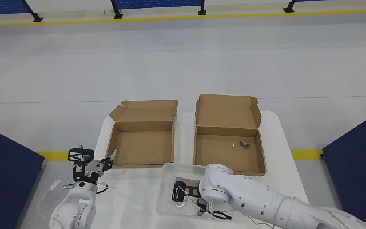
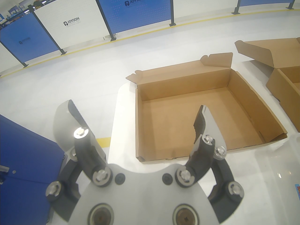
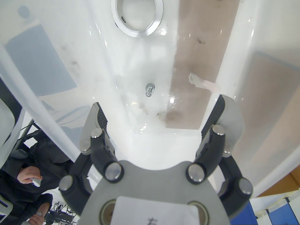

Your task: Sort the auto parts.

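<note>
Right wrist view: the right gripper [image 3: 159, 101] is seen inside the clear plastic tray [image 1: 169, 167], its fingers spread wide with nothing held between them. A small metal pin [image 3: 149, 89] lies on the tray floor just ahead of the gap between the fingers. Its long axis runs roughly in line with the gripper's reach, and its broader head is turned away from the gripper. Farther on, a metal ring [image 3: 137, 6] rests with its opening facing the camera. A pale elongated scrap [image 3: 202, 83] is seen aslant near one fingertip; whether it lies in the tray or under it cannot be told.

On the table [image 1: 271, 137], two open cardboard boxes are set side by side beyond the tray. The right box [image 1: 229, 151] holds a few small parts [image 1: 243, 143]. The left gripper [image 2: 136, 105] is held open and empty near the front corner of the left box [image 1: 143, 146].
</note>
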Robot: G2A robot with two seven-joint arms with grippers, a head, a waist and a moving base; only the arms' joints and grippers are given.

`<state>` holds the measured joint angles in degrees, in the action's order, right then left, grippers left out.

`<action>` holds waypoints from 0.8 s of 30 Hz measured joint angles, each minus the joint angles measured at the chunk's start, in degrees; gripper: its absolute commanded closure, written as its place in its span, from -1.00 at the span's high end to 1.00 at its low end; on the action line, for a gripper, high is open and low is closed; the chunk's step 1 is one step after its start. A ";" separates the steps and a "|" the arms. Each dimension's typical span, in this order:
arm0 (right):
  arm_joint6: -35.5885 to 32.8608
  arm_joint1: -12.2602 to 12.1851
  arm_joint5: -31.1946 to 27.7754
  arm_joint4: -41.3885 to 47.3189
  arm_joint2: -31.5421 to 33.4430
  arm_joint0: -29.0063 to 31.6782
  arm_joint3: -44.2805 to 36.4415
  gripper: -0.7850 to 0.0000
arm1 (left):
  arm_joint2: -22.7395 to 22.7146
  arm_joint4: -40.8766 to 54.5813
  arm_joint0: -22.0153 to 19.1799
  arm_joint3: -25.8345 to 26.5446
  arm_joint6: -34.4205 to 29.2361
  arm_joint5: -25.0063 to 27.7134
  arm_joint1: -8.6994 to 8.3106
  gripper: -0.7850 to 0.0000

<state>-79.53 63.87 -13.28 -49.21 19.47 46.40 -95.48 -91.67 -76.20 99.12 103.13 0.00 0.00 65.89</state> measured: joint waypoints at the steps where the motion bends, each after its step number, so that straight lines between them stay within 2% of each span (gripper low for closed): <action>1: -0.30 0.11 0.01 -0.09 0.02 -0.01 0.23 1.00 | 0.00 0.00 0.00 0.00 0.00 0.00 0.00 1.00; 17: 1.03 0.51 0.08 -2.54 0.02 1.12 1.04 1.00 | 0.00 0.00 0.00 0.00 0.00 0.00 0.00 1.00; 18: 0.93 0.58 0.02 -2.58 0.05 1.15 1.06 0.80 | 0.00 0.00 0.00 0.00 0.00 0.00 0.00 1.00; 19: 0.82 0.68 -0.05 -2.62 0.11 1.18 1.08 0.50 | 0.00 0.00 0.00 0.00 0.00 0.00 0.00 1.00; 20: 0.74 0.75 -0.08 -2.65 0.17 1.21 1.09 0.05 | 0.00 0.00 0.00 0.00 0.00 0.00 0.00 1.00; 22: 0.49 0.89 -0.08 -2.57 0.34 1.32 1.12 -0.13 | 0.00 0.00 0.00 0.00 0.00 0.00 0.00 1.00; 24: 0.22 0.99 -0.08 -2.43 0.51 1.41 1.13 -0.19 | 0.00 0.00 0.00 0.00 0.00 0.00 0.00 1.00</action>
<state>-79.30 64.86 -13.36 -51.64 19.98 47.81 -94.35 -91.67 -76.20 99.12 103.13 0.00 0.00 65.89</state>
